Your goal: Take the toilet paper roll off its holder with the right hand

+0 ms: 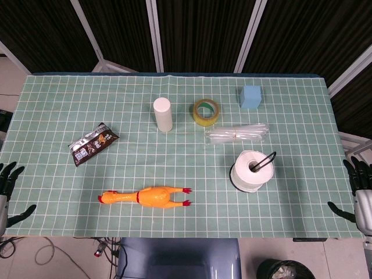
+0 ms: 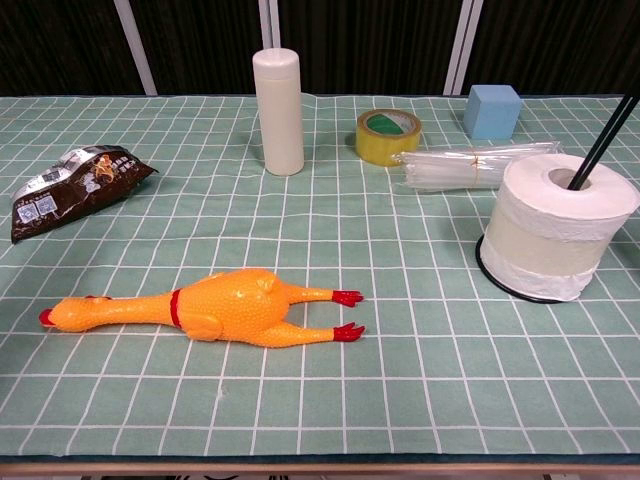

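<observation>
Starting at the far left edge of the head view, the left hand (image 1: 7, 189) waits off the table with its fingers spread, holding nothing. Next comes a dark snack bag (image 1: 93, 143), then a rubber chicken (image 1: 148, 197) low in the middle. Higher up stand a white bottle (image 1: 163, 114) and a yellow tape roll (image 1: 206, 111), with a blue block (image 1: 251, 96) and a clear plastic packet (image 1: 237, 133) further right. The toilet paper roll (image 2: 556, 226) sits at the middle right, on a holder (image 2: 603, 135) whose black rod pokes up through its hole. It looks light and soft, so I think squeezing gently around its sides and lifting straight up would work. The right hand (image 1: 359, 195) is at the far right edge, fingers apart and empty.
</observation>
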You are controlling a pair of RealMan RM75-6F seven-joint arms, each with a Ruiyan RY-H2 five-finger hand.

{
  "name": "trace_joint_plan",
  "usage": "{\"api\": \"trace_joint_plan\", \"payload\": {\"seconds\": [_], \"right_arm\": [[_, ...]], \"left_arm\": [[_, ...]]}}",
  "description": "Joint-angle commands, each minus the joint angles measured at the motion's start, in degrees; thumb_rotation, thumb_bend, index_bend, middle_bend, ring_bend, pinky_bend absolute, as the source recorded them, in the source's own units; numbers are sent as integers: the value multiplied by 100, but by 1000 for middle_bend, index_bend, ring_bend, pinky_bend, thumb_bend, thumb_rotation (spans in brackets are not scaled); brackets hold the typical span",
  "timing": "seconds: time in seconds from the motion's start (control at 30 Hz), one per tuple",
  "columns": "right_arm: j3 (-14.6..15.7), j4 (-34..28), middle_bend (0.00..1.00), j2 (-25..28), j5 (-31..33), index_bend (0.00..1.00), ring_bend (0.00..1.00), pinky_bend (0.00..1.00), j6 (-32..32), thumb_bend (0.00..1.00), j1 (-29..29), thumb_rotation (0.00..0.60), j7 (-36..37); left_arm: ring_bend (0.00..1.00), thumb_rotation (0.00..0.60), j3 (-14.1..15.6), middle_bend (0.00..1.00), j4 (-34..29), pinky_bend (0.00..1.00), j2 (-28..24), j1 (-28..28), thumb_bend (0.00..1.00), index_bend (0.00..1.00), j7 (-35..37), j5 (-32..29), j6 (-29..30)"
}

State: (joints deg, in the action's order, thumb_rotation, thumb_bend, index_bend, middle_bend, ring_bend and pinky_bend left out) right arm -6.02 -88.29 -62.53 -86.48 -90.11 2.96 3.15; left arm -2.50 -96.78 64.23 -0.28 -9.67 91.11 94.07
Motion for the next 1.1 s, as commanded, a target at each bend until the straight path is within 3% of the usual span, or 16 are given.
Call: {"api": "trace_joint_plan", "payload": {"seconds": [0.03, 0.97, 1.1], "right_arm": [[-13, 2, 0, 4, -2, 18, 0, 0, -27, 25, -7, 600, 17], [163, -256, 0, 134, -56, 0, 0, 0, 320, 25, 41, 600, 633], [336, -592, 0, 219, -57, 0, 0, 0, 785, 25, 135, 600, 1352]], "left_arm": [[0, 600, 5, 53, -12, 0, 0, -3, 44, 141, -14, 5, -7], [0, 600, 42, 52, -50, 0, -30, 53, 44, 141, -6, 98, 87], [0, 600, 58, 52, -60, 0, -21, 41, 44, 141, -17, 121, 56]]}}
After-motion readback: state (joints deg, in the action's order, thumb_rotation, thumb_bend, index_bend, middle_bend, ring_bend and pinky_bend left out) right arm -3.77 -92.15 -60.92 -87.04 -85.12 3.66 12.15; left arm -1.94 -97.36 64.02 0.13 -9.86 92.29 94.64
